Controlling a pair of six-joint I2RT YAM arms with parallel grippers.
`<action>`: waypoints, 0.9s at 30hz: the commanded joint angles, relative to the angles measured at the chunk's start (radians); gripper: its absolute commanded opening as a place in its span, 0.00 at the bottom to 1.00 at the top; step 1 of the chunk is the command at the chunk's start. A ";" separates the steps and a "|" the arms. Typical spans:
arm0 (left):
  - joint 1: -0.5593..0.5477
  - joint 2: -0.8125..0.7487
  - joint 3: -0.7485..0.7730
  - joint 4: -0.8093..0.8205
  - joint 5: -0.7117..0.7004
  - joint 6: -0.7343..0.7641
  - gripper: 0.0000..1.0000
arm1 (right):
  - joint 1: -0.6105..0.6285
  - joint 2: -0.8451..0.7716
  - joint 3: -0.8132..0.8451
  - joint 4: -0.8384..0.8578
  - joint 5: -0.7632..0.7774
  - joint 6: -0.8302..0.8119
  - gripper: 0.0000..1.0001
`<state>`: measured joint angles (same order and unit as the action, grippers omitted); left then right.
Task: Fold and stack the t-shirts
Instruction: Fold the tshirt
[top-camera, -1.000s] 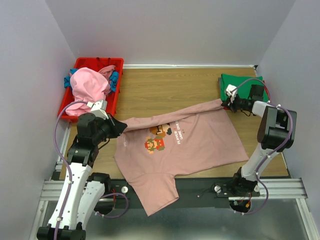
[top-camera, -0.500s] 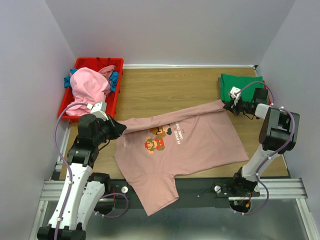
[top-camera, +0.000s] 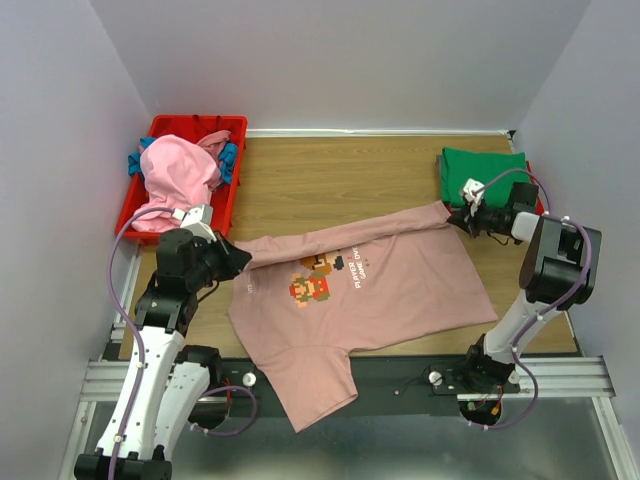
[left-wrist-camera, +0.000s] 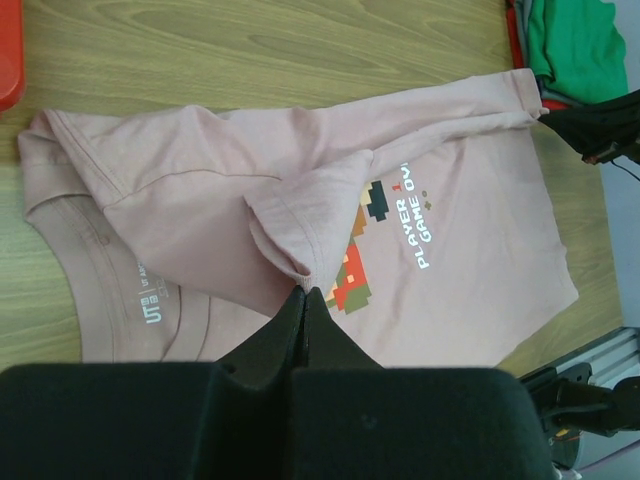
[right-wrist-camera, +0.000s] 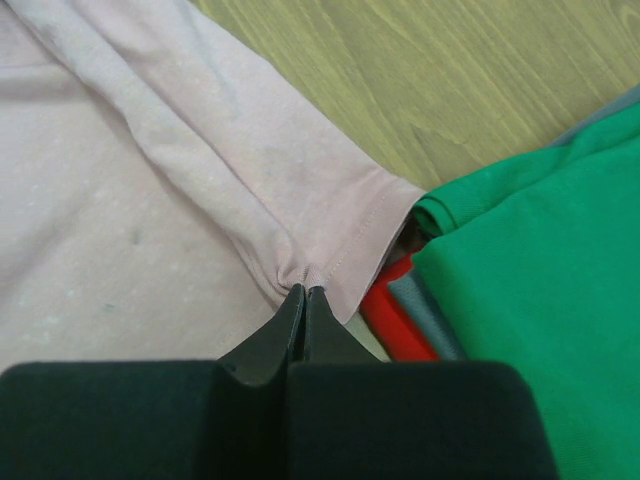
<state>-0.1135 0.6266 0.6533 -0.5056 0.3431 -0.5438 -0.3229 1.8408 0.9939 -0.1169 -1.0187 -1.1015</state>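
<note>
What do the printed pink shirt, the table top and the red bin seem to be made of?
Printed pink shirt: soft matte knit cloth, probably cotton; it creases and has stitched hems. Table top: wood or wood-look laminate; grain lines show. Red bin: probably hard plastic; smooth, stiff rim.

Wooden table (top-camera: 330, 185), dusty-pink t-shirt (top-camera: 400, 290) spread across it, green-topped folded stack (top-camera: 485, 170) right; red bin (top-camera: 200, 120) left

The left hand (top-camera: 237, 259) pinches the pink t-shirt (top-camera: 400, 285) at its left edge; the right hand (top-camera: 458, 217) clamps its far-right corner.
</note>
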 joint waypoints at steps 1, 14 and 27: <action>-0.003 -0.016 0.016 -0.027 -0.042 0.004 0.00 | -0.008 -0.040 -0.035 0.000 -0.043 -0.024 0.02; -0.003 -0.013 0.005 -0.033 -0.044 0.010 0.00 | -0.013 -0.052 -0.046 -0.003 -0.032 -0.021 0.02; -0.003 -0.015 -0.026 -0.028 -0.020 0.010 0.00 | -0.030 -0.072 -0.080 -0.006 -0.029 -0.031 0.06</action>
<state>-0.1135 0.6262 0.6518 -0.5201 0.3210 -0.5430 -0.3424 1.7996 0.9356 -0.1173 -1.0245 -1.1103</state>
